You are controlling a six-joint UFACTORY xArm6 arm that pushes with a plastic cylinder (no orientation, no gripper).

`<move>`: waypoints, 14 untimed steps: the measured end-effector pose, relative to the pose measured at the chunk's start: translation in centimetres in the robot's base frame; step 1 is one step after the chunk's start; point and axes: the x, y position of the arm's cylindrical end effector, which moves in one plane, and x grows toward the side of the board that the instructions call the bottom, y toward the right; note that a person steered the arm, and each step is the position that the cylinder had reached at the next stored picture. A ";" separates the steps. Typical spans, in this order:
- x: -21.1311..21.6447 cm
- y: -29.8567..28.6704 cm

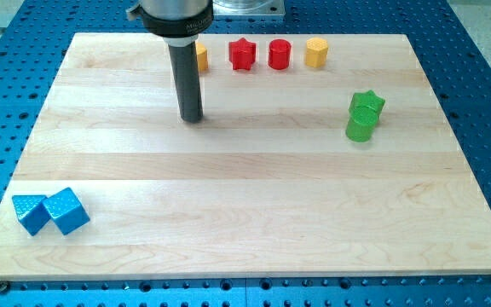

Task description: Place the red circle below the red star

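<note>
The red star (242, 54) sits near the view's top edge of the wooden board (245, 213). The red circle (280, 55) stands just to its right, a small gap between them. My tip (192, 118) rests on the board below and to the left of the red star, well apart from both red blocks. The rod partly hides a yellow block (201, 56) left of the star.
A yellow hexagon-like block (316, 52) stands right of the red circle. A green star (367, 103) and a green circle (359, 125) touch at the view's right. Two blue blocks (30, 212) (66, 211) sit together at the bottom left.
</note>
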 end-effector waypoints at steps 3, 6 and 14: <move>-1.8 14.1; -19.6 29.1; -10.3 10.5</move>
